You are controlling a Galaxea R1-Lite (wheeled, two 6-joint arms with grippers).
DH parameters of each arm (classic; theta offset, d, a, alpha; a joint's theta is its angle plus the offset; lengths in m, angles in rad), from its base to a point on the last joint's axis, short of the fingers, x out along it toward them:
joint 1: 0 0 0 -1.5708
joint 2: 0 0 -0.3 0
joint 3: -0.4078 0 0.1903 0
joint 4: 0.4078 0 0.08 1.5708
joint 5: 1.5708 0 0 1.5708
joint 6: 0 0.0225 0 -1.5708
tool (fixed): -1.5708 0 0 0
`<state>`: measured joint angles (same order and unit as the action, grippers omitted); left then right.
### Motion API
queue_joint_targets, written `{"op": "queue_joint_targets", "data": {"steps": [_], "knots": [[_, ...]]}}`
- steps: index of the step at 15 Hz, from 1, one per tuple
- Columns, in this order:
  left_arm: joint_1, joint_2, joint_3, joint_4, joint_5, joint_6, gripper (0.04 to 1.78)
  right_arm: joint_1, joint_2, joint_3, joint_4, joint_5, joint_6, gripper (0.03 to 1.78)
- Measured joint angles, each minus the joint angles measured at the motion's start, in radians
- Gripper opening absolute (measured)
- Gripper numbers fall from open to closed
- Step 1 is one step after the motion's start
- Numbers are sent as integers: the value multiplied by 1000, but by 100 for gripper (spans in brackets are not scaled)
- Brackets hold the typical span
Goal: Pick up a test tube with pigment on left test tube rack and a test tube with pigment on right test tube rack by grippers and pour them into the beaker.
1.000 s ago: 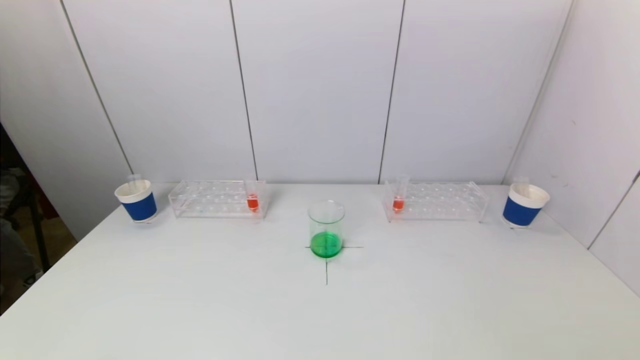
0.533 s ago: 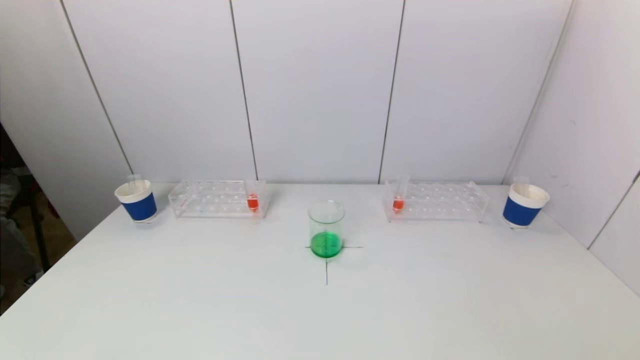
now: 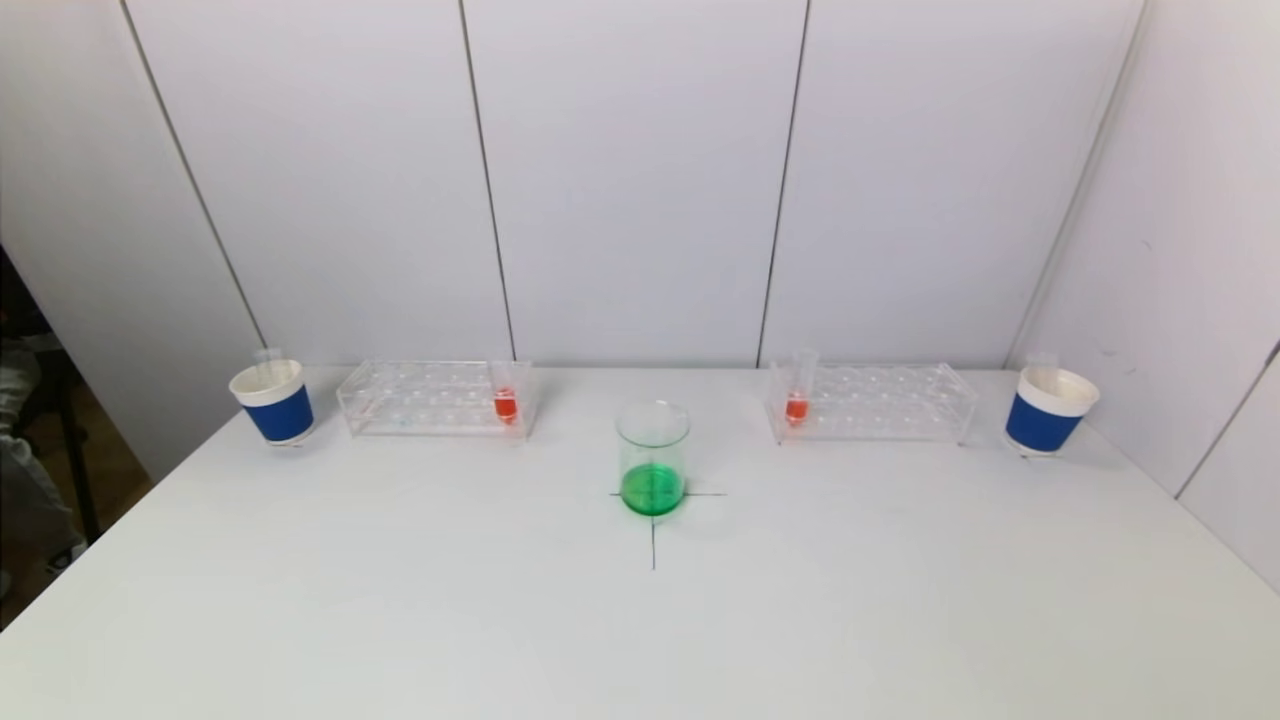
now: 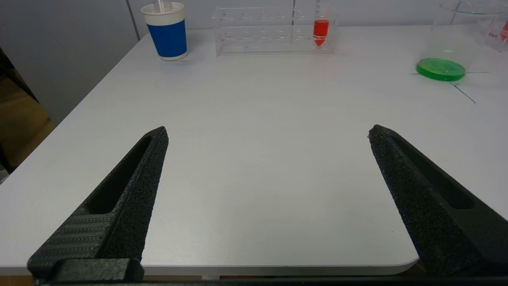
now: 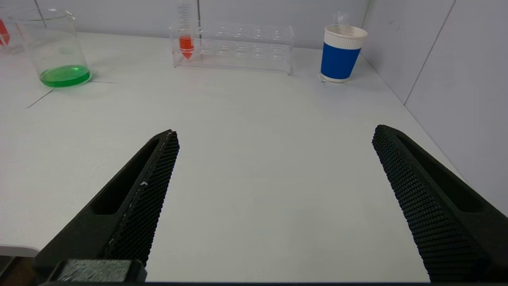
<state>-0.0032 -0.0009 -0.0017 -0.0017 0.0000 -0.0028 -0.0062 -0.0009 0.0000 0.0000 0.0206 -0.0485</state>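
Note:
A glass beaker (image 3: 652, 458) with green liquid stands mid-table on a black cross mark. The clear left rack (image 3: 435, 398) holds a test tube with red pigment (image 3: 505, 395) at its inner end. The clear right rack (image 3: 870, 402) holds a test tube with red pigment (image 3: 797, 395) at its inner end. Neither arm shows in the head view. My left gripper (image 4: 268, 133) is open and empty over the table's near edge, far from the left tube (image 4: 320, 28). My right gripper (image 5: 274, 133) is open and empty near the front edge, far from the right tube (image 5: 185, 39).
A blue-and-white paper cup (image 3: 274, 402) with an empty tube stands left of the left rack. Another such cup (image 3: 1049, 410) stands right of the right rack. White wall panels close the back and right side. The table's left edge drops off.

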Motion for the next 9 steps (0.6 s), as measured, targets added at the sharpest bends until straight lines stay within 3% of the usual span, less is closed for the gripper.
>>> {"op": "queue_joint_targets", "data": {"steps": [9], "knots": [[0,0,0,0,0,0,176,0,0,0,0,-1,14,177]]}}
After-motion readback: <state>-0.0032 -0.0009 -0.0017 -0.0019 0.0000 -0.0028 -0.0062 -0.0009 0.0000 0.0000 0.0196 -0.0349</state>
